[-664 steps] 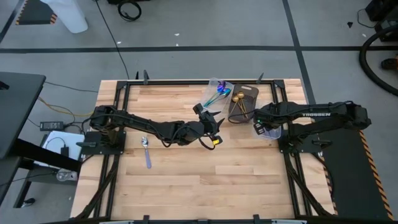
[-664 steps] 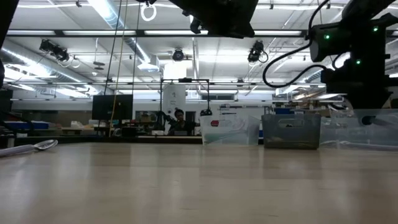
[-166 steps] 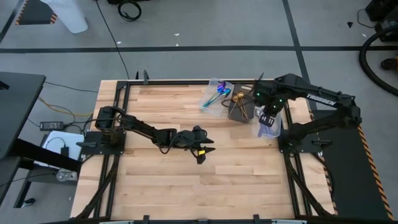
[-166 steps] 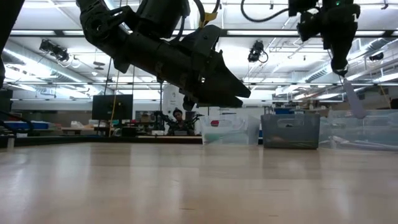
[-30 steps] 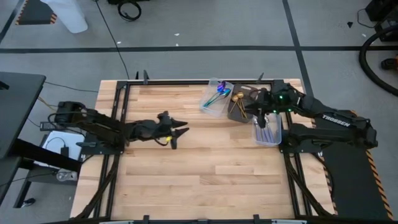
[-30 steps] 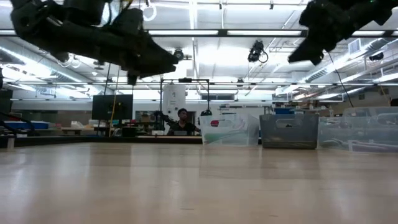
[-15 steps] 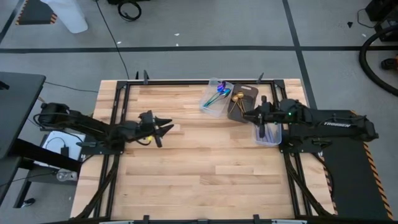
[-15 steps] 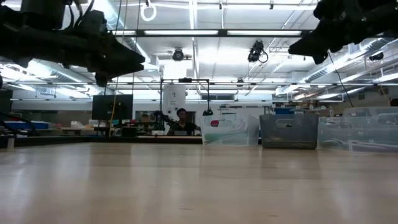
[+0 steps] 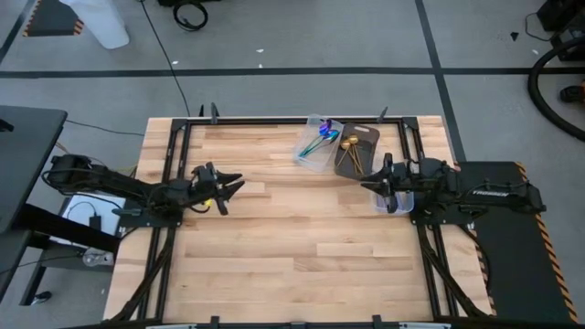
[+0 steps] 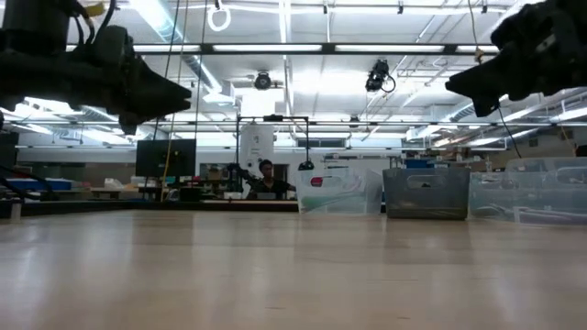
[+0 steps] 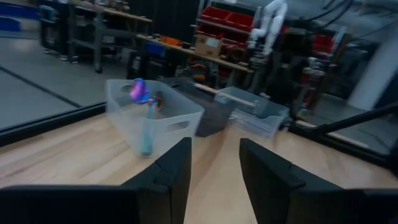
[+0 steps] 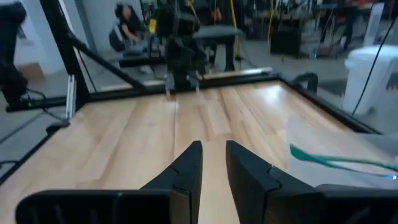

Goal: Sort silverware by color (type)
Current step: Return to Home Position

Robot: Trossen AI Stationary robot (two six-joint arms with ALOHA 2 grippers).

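The iridescent spoons [image 9: 319, 137] lie in a clear tray [image 9: 309, 157] at the table's far side; in the left wrist view they lean on that tray's [image 11: 177, 115] wall [image 11: 142, 99]. Gold spoons [image 9: 350, 143] lie in the dark bin [image 9: 364, 137] beside it. A second clear tray [image 9: 398, 202] sits mostly under my right arm, its contents hidden. My left gripper [image 9: 228, 189] [image 11: 214, 168] hangs open near the left edge. My right gripper [image 9: 377, 184] [image 12: 213, 167] hangs by the second tray, open by a narrow gap. Both hold nothing.
Bare wooden boards [image 9: 302, 238] fill the middle and near part of the table. A black frame [image 9: 178, 137] runs along its edges. In the low view the three containers [image 10: 428, 192] stand in a row from the middle to the right edge. A person [image 10: 266, 174] sits in the room beyond.
My left arm has drawn back toward the table's left edge, carrying its empty gripper with it. My right arm has turned and raised its gripper over the second clear tray. The trays have stayed put.
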